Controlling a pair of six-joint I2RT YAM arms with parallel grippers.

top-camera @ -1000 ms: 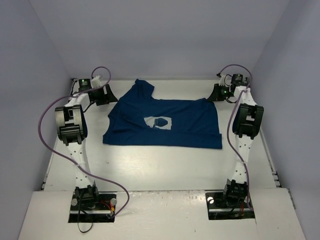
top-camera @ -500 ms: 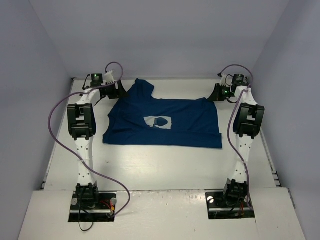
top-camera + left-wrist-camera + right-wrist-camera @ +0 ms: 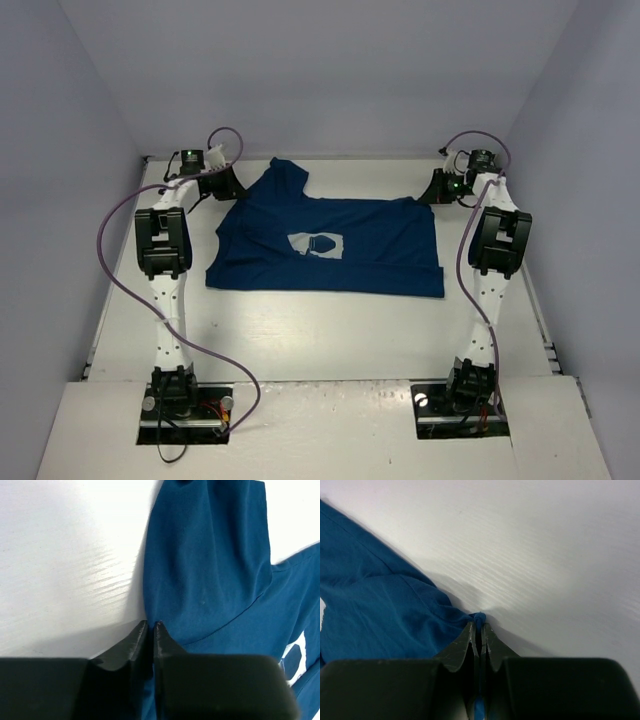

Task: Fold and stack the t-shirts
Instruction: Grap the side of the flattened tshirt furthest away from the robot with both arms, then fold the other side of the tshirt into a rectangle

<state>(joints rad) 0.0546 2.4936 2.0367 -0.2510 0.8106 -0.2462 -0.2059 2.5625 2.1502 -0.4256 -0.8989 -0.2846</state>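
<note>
jaws closed: right gripper (image 3: 479,626) on a t-shirt (image 3: 385,250) corner, left gripper (image 3: 150,625) at its sleeve

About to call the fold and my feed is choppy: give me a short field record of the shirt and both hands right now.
t-shirt: navy, lying flat on the table, print facing up
count: one shirt in view
left hand: shut at the far left sleeve's edge, cloth seemingly pinched
right hand: shut on a small bunch of cloth at the far right corner
lift: none, both corners still down on the table
</note>
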